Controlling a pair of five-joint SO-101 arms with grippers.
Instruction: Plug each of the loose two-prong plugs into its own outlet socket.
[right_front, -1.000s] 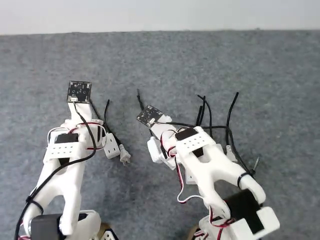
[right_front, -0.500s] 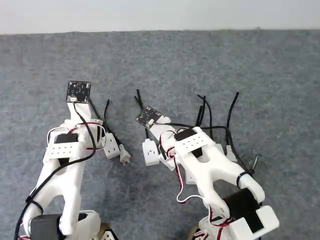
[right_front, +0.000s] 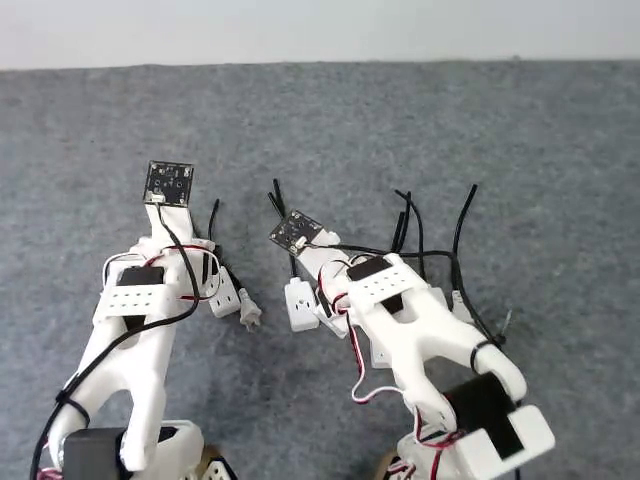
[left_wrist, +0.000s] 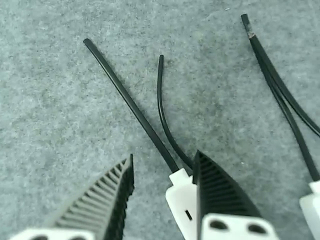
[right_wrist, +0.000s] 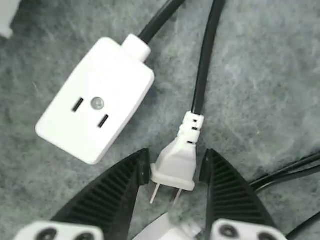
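White two-prong plug (right_wrist: 175, 162), black cord (right_wrist: 202, 75), right jaws apart astride it, left jaws apart

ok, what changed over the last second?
The left arm swung slightly toward the right arm. The white outlet socket beside the right arm slid out from under its wrist, toward the left arm. The two-prong plug near the left arm and the black cords other than that socket's stayed put.
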